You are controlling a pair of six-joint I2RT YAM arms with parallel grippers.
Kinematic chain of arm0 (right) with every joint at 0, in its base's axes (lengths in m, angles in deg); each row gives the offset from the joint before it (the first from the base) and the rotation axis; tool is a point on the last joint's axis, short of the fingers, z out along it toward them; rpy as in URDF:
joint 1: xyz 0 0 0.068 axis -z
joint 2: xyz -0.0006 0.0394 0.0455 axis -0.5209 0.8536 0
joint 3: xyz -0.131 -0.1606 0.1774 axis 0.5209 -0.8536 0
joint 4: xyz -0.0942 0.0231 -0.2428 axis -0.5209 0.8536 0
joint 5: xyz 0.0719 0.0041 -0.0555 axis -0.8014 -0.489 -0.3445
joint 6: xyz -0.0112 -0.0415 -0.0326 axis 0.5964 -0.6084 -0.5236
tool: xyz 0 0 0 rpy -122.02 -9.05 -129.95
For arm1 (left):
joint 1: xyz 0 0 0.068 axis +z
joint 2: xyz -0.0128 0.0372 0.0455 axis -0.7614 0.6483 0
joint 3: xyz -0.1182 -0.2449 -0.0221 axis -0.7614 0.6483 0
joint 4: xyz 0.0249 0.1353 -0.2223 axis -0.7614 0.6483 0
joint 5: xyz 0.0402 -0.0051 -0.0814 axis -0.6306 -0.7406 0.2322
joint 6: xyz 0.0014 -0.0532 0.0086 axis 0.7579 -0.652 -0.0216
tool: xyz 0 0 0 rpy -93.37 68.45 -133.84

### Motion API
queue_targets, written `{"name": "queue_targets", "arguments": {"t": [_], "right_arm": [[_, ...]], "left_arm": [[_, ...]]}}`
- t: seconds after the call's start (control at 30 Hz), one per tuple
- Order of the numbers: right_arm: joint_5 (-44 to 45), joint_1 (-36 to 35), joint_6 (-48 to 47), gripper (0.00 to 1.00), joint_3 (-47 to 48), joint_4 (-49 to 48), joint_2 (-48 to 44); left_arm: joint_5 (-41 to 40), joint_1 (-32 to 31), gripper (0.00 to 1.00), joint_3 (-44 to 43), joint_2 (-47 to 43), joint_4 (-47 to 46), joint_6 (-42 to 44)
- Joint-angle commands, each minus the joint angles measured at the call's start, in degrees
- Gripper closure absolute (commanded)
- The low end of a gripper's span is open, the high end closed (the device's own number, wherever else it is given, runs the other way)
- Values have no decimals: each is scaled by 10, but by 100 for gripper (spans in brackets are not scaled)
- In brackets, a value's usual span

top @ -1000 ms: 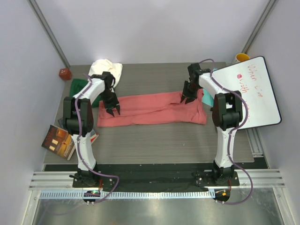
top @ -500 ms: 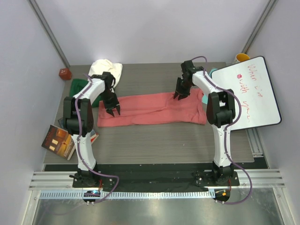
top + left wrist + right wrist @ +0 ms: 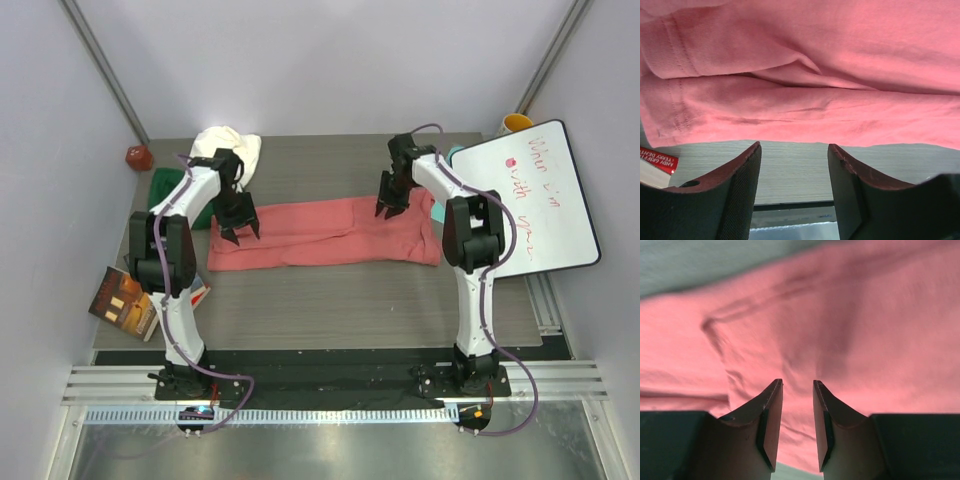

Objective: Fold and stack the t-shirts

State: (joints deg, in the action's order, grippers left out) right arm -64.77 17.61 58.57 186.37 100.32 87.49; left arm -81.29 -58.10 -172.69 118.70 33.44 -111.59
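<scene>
The salmon-pink t-shirt (image 3: 330,232) lies folded into a long band across the middle of the table, and it fills the left wrist view (image 3: 805,75) and the right wrist view (image 3: 840,315). My left gripper (image 3: 238,232) hovers over its left end, open, with only bare table showing between the fingers (image 3: 795,150). My right gripper (image 3: 388,208) hangs over the shirt's upper right part, its jaws a narrow gap apart (image 3: 797,385) with nothing pinched. A cream-white t-shirt (image 3: 228,148) is bunched at the back left. Beside it lies a dark green t-shirt (image 3: 172,192).
Glossy books (image 3: 125,300) overhang the table's left edge; a red corner of one (image 3: 657,160) shows in the left wrist view. A whiteboard (image 3: 535,200) leans over the right edge. A yellow cup (image 3: 515,122) and a small red object (image 3: 137,157) sit at the back.
My left jaws have opened wider and the gripper has drawn slightly back. My right gripper has shifted left along the shirt's upper edge.
</scene>
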Motion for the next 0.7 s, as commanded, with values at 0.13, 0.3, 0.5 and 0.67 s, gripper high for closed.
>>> {"name": "queue_targets", "arguments": {"t": [0.13, 0.3, 0.5, 0.67], "right_arm": [[59, 6, 3, 64, -155, 20, -184], [70, 9, 1, 65, -232, 27, -235], [102, 19, -3, 65, -297, 35, -278], [128, 28, 2, 68, -340, 27, -270]], "left_arm": [[51, -20, 44, 32, -23, -25, 40], [66, -37, 45, 29, -2, -21, 49], [70, -48, 46, 32, 20, -36, 48], [63, -49, 53, 31, 49, -50, 42]]}}
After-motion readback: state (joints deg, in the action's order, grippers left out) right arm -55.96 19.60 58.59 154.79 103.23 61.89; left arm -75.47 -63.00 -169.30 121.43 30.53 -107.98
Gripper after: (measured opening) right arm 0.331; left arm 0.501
